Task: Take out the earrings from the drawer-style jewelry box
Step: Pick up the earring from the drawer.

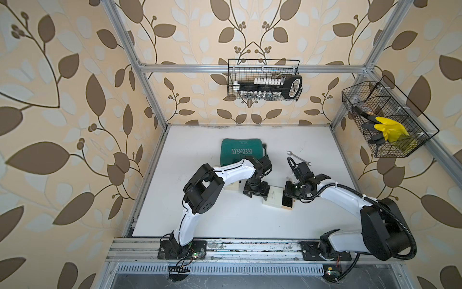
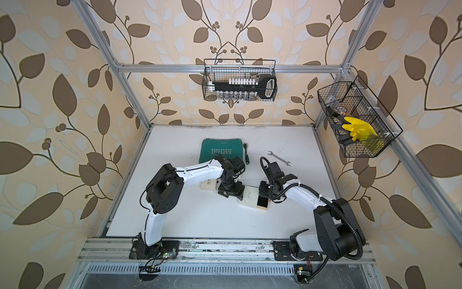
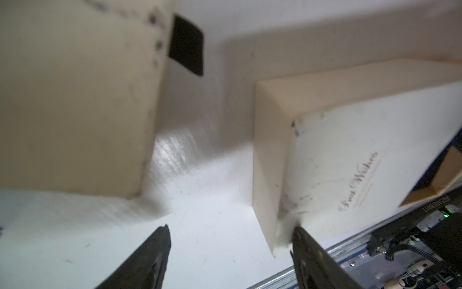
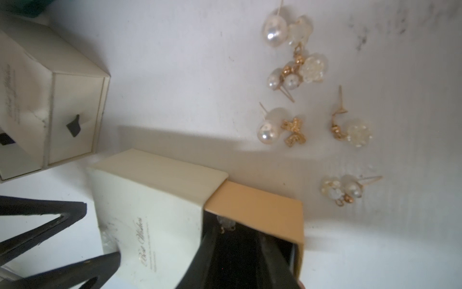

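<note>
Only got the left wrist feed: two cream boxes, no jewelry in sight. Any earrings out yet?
Observer: Yes. Several pearl-and-gold earrings lie loose on the table, clear of the pulled-out drawer.
Operator: Drawer empty?
Observer: No. One pale piece shows against its black lining.
Operator: Where's the right gripper?
Observer: In a top view, the right gripper sits right over that open drawer. Its jaws are partly open.
</note>
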You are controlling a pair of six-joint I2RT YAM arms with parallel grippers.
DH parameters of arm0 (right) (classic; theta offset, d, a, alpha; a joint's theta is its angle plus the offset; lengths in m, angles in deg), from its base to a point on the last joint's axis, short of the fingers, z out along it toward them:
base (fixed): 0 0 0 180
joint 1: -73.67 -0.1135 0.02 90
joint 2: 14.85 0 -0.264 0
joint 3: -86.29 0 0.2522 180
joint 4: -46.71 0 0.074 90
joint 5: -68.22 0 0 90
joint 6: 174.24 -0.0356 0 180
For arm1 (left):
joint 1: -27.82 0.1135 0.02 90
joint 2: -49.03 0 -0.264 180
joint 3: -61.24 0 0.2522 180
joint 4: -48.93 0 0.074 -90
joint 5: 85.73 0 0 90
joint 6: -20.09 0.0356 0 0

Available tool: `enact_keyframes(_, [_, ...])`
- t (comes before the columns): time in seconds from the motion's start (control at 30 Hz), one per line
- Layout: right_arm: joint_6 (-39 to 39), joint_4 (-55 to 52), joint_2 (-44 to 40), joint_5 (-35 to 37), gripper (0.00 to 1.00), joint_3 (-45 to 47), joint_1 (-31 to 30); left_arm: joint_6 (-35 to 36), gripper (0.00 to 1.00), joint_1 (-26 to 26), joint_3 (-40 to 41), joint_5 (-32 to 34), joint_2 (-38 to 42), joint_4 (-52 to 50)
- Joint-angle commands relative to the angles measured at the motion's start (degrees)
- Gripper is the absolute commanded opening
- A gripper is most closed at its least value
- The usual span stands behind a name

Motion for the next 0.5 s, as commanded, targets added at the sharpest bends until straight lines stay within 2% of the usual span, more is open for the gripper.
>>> enact_keyframes(0.0, [-1.21,-0.03,0.2,1.17,0.28,-1.83,-0.36,-0.44,0.78,-0.48,3.55,11.83,-7.42,-2.18])
enact_keyframes(0.47, [-2.35,1.44,4.66,3.84,0.25,-1.15,-2.09,-0.03,0.78,-0.48,2.48,11.7,-8.19,-2.61])
